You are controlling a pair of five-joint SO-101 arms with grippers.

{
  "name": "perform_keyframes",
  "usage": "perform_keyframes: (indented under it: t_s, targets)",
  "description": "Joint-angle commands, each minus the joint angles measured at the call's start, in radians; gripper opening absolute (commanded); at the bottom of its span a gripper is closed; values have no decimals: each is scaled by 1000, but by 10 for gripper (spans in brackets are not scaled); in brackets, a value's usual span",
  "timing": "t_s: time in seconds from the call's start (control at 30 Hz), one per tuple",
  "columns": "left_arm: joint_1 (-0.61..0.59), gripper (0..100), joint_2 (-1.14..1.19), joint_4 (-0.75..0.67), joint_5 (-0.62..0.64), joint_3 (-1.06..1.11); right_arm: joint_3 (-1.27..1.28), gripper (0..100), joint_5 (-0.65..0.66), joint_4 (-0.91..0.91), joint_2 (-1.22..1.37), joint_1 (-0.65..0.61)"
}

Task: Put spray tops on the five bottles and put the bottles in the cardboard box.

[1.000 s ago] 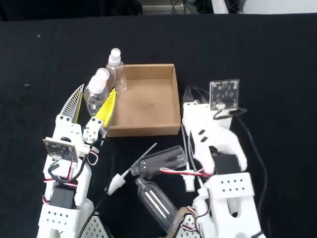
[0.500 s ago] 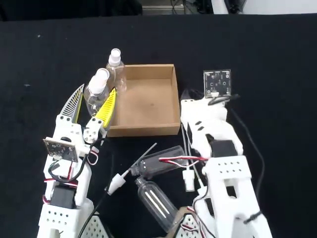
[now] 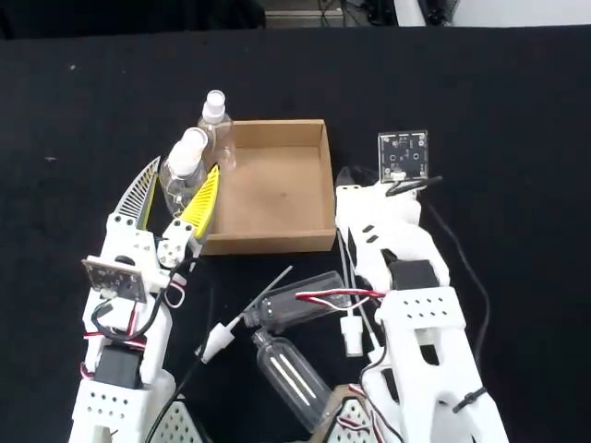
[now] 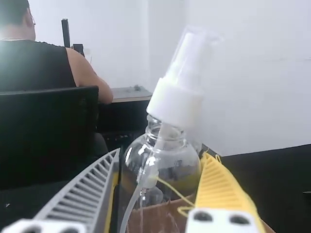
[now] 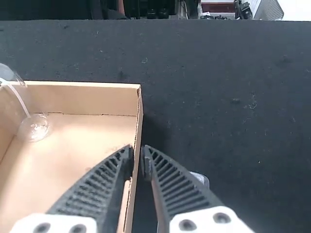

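My left gripper (image 3: 182, 168) is shut on a clear bottle (image 3: 178, 180) with a white spray top (image 4: 180, 97), holding it at the left wall of the cardboard box (image 3: 277, 231). The bottle (image 4: 167, 167) sits between the grey and yellow fingers. A second topped bottle (image 3: 215, 129) stands by the box's far left corner. Two bare bottles (image 3: 300, 300) (image 3: 291, 374) lie on the table in front of the box, near loose spray tops (image 3: 215, 341) (image 3: 353, 334). My right gripper (image 5: 137, 148) is shut and empty over the box's right wall (image 5: 139, 111).
The black table (image 3: 499, 111) stretches wide to the right and behind the box. A red and white cable (image 3: 323, 297) from the right arm crosses the lying bottle. The arm bases stand at the near edge.
The right arm has lowered its gripper over the box's right wall. The left arm has stayed still with its bottle.
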Motion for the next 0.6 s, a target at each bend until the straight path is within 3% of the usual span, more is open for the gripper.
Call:
perform_keyframes:
  t_s: [0.0, 0.2, 0.4, 0.57]
  targets:
    - [2, 30, -5, -89, 6, 24, -2, 12, 2, -34, -1, 0]
    - [-99, 30, -5, -137, 11, 24, -1, 12, 2, -31, 5, -2]
    - [-183, 30, -5, -137, 137, 24, -1, 12, 2, -31, 7, -2]
    - [-203, 30, -5, -143, 153, 22, 2, 12, 2, -31, 7, 0]
